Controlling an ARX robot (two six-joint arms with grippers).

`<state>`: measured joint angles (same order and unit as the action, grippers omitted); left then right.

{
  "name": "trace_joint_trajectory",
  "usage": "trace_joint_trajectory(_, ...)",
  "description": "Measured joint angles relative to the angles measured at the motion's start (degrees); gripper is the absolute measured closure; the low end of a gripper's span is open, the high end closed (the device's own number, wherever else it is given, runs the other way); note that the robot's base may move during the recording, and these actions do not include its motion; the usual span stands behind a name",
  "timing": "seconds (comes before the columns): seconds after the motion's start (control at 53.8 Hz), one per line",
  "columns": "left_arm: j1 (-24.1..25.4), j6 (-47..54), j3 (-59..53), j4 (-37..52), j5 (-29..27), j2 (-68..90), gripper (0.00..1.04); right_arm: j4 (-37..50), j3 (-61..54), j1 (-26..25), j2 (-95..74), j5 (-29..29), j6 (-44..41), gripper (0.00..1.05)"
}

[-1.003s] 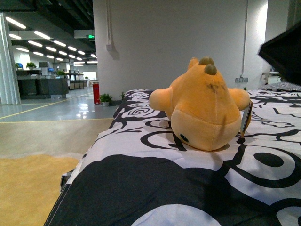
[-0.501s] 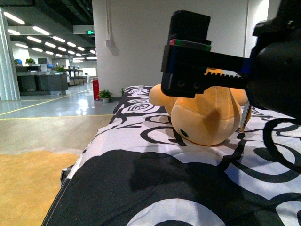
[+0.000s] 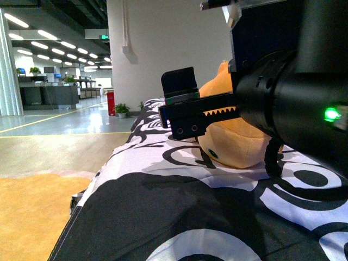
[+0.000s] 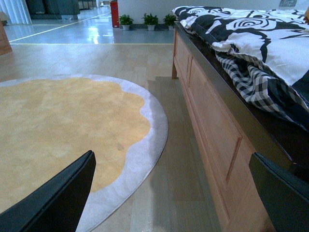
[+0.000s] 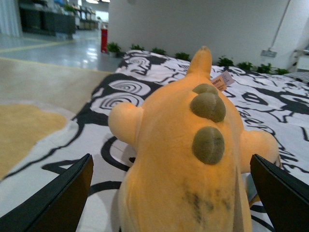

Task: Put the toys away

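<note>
Orange toy (image 5: 183, 145) lies on bedspread (image 3: 163, 217); right tool (image 5: 170, 159) spread wide nearby.

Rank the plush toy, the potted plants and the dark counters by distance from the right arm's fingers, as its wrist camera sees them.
1. Plush toy, directly ahead of the fingers.
2. Potted plants, beyond the bed's far end.
3. Dark counters, far down the hall.

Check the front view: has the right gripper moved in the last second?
Yes. The right gripper came in from the right, then dropped leftward across the plush toy.
</note>
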<state>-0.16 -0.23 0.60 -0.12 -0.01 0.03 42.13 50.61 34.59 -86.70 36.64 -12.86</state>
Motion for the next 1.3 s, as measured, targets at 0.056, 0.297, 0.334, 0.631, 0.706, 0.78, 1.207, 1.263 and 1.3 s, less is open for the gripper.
trace_joint_trajectory(0.056,0.00,0.00,0.00,0.00,0.00,0.00,0.06,-3.67,1.99,-0.39,-0.66,0.96,-0.35,0.07)
trace_joint_trajectory(0.297,0.00,0.00,0.00,0.00,0.02,0.00,0.06,-23.39,12.90,-2.75,-3.04,1.64,0.02,0.07)
trace_joint_trajectory(0.334,0.00,0.00,0.00,0.00,0.00,0.00,0.06,-25.73,14.16,-3.21,-3.32,1.46,0.13,0.07)
trace_joint_trajectory(0.631,0.00,0.00,0.00,0.00,0.00,0.00,0.06,-37.51,20.79,-6.29,-4.85,-1.60,1.29,0.07)
trace_joint_trajectory(0.706,0.00,0.00,0.00,0.00,0.00,0.00,0.06,-37.86,21.07,-6.60,-4.94,-2.10,1.27,0.07)
trace_joint_trajectory(0.78,0.00,0.00,0.00,0.00,0.00,0.00,0.06,-37.90,21.20,-6.78,-4.98,-2.97,1.09,0.15)
trace_joint_trajectory(1.207,0.00,0.00,0.00,0.00,0.02,0.00,0.06,-36.20,21.18,-7.32,-5.20,-9.03,2.45,0.77)
trace_joint_trajectory(1.263,0.00,0.00,0.00,0.00,0.00,0.00,0.06,-35.32,21.14,-7.41,-5.20,-10.03,3.15,0.85)
trace_joint_trajectory(1.3,0.00,0.00,0.00,0.00,0.02,0.00,0.06,-34.42,20.96,-7.45,-5.14,-10.82,3.48,0.89)
